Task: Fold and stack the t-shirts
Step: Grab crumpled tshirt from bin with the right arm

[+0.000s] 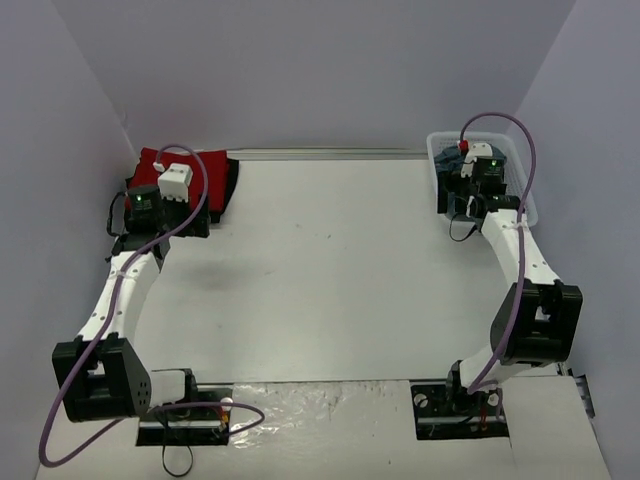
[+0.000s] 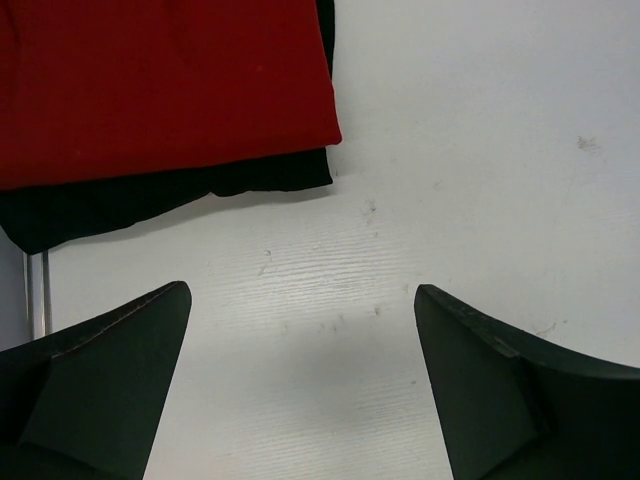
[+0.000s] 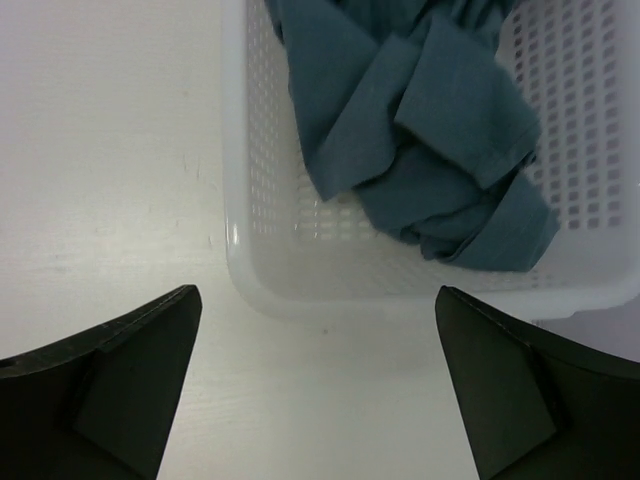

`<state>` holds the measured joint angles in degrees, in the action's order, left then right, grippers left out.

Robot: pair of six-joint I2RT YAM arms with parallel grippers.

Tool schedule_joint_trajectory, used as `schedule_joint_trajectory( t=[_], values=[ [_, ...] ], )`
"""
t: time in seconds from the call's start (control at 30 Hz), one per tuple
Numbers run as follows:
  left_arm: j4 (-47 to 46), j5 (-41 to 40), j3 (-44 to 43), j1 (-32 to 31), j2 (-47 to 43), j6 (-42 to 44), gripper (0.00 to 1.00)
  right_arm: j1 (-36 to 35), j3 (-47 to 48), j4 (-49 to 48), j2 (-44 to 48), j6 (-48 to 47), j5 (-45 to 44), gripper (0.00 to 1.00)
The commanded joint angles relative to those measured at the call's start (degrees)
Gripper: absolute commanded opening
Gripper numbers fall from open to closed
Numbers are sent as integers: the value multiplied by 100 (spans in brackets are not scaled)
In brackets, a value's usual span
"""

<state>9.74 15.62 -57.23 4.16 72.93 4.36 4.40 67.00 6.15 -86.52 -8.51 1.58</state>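
2 arms reach from the near edge of the table to its far corners in the top view. The left gripper is over the red t-shirt at the far-left corner, and the right gripper is over the white basket at the far-right corner.

Left wrist view: the fingers are spread wide above bare table, and the red shirt lies on the black t-shirt.

Right wrist view: the fingers are spread and hold nothing. The teal t-shirt lies crumpled in the basket.

Bright, even light — faint soft shadows, sharp focus.
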Motion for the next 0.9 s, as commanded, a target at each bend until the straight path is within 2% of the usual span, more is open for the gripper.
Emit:
schedule_joint_trajectory(
  t=[0.0, 0.13, 0.43, 0.77, 0.8, 0.87],
  values=[
    [-104, 318, -104, -30, -314, 21, 94, -36, 883, 97, -426, -115, -526, 100],
    [318, 381, -358, -12, -182, 82, 94, -27, 1604, 237, -1269, -186, -826, 100],
    [300, 556, -253, -12, -305, 170, 94, 34, 3019, 834, -2896, 16, -633, 100],
    [327, 592, -271, -3, -305, 188, 94, 104, 3486, 958, -3863, 140, -879, 100],
    [344, 592, -271, -3, -297, 197, 94, 105, 3504, 967, -3907, 122, -940, 98],
    [353, 601, -262, -3, -279, 197, 94, 122, 3521, 967, -4003, 113, -993, 84]
  ],
)
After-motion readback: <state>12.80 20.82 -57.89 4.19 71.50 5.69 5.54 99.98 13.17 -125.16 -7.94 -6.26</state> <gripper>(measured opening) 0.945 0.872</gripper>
